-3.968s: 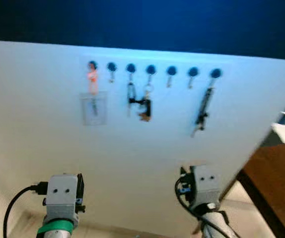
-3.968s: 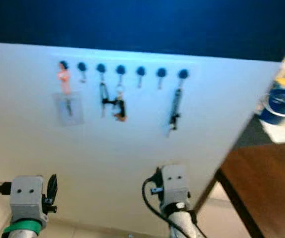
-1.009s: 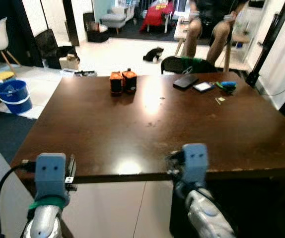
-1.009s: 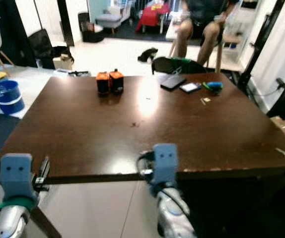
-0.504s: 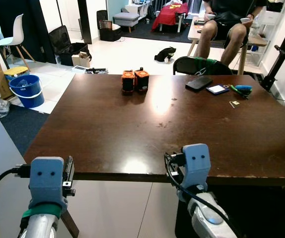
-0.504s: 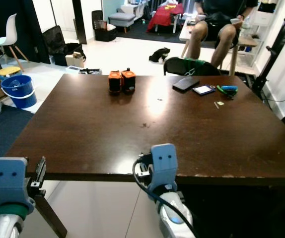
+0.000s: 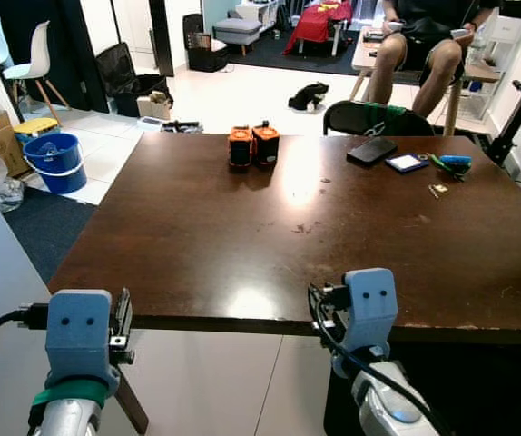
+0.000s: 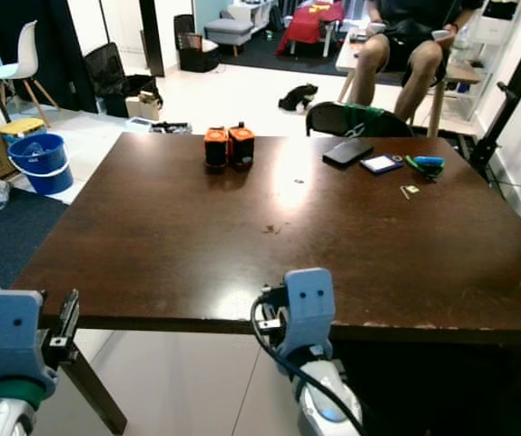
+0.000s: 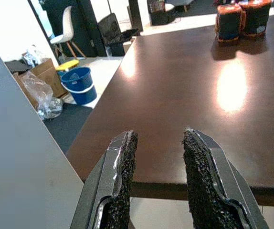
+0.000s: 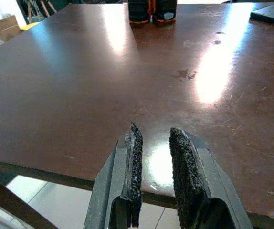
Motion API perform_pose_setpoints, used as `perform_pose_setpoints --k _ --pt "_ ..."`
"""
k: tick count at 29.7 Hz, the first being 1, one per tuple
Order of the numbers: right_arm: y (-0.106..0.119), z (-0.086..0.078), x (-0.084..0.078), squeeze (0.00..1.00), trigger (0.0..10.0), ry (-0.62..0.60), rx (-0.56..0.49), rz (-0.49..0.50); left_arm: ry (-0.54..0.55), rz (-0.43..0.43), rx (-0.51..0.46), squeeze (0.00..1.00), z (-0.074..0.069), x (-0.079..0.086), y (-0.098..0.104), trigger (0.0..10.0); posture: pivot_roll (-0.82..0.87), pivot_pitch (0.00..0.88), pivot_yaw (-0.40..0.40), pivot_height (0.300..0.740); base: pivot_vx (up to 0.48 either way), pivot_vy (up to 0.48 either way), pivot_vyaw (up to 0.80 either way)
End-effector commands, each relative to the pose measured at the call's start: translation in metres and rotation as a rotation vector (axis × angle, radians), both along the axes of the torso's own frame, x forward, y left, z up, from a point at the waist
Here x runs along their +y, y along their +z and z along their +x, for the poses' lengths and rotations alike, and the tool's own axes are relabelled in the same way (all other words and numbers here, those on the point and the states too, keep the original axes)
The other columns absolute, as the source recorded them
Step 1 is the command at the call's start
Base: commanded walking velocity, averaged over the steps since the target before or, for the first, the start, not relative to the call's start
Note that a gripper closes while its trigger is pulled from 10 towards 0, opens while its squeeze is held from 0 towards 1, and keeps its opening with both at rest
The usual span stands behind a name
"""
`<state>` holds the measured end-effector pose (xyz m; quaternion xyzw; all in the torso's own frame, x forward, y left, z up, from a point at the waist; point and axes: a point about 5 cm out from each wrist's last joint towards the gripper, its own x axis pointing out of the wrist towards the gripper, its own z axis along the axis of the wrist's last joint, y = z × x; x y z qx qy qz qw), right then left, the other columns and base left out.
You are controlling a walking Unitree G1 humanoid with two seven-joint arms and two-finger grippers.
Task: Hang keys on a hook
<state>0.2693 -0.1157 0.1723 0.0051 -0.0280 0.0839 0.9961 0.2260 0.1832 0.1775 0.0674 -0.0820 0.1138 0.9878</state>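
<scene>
Dark brown wood fills the middle of the scene: a large table (image 7: 242, 236) standing on pale floor tiles, its near edge just ahead of both arms. Two orange-and-black battery packs (image 7: 253, 146) sit side by side near the far edge. Toward the far right corner lie a black phone (image 7: 372, 150), a smaller phone with a lit screen (image 7: 407, 163), a green-and-blue tool (image 7: 451, 162) and, just nearer, a small set of keys (image 7: 437, 190). A blue bucket (image 7: 54, 163) stands on the floor to the left, and a seated person (image 7: 419, 45) is beyond the table.

Left gripper (image 9: 158, 157) hovers at the table's near left edge, fingers apart with a moderate gap and nothing between them. Right gripper (image 10: 152, 148) is held over the near edge, fingers narrowly parted and empty.
</scene>
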Motion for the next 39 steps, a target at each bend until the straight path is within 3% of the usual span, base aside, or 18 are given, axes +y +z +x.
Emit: perform_pose_setpoints --k 1,39 --pt "-0.0018 -0.0024 0.0004 0.0 10.0 0.003 0.016 0.007 0.007 0.002 0.021 0.0 -0.003 0.0016 -0.0028 10.0 -0.09 0.085 0.128 0.74 0.0 0.0 0.0" --pt "0.0023 -0.009 -0.0047 0.0 10.0 0.001 0.036 0.017 0.003 -0.012 0.036 0.0 -0.009 -0.0005 0.0036 10.0 -0.1 0.107 0.13 0.74 0.0 0.0 0.0"
